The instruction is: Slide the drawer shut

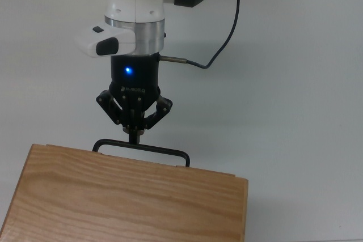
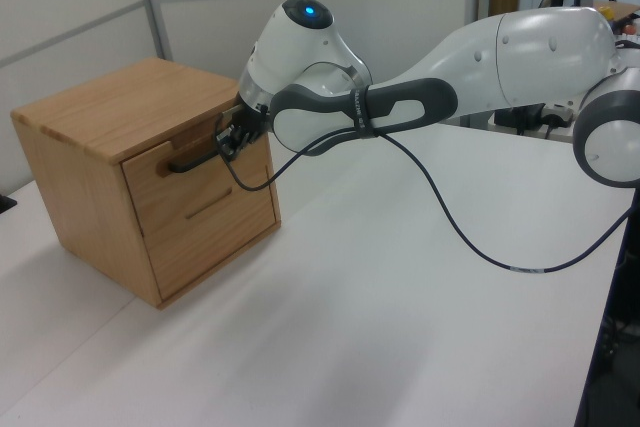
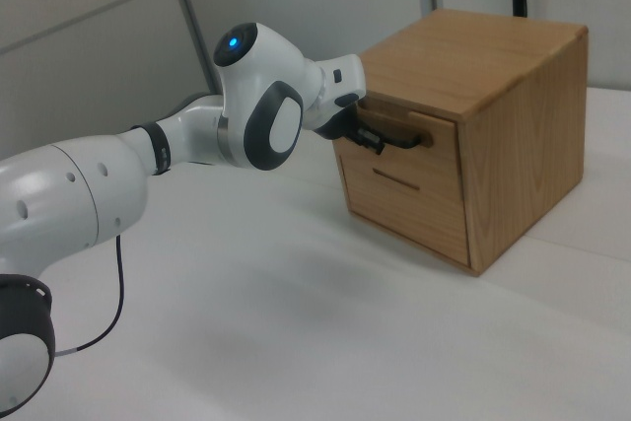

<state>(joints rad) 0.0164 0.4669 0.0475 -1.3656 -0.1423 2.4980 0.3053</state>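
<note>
The drawer is seen seated in the upper slot of the wooden cabinet, w/ its front panel looking flush w/ the cabinet face in the left view and the right view; in the top view no panel edge is shown past the cabinet top, only the black bar handle sticking out. The task is judged as good as done, a final nudge at most being left. The pincer is held right at the handle, approx. at the bar's middle, fingers drawn together to a narrow tip that is touching or just short of the bar; whether the bar is actually clamped can't be told from these views. Key relation: the drawer lies straight ahead of the pincer along the arm's reach, i.e. toward the bottom of the top view, toward the left view's left and the right view's right. The handle's long axis runs across the top view, slightly tilted, so it is met crosswise by the pincer, and any remaining push would be directed square into the front panel, along the slide direction. Only one arm is present, so no choice of side is needed. The cabinet is set on the white counter, w/ a black cable trailing from the wrist, looping close in front of the drawer.
</note>
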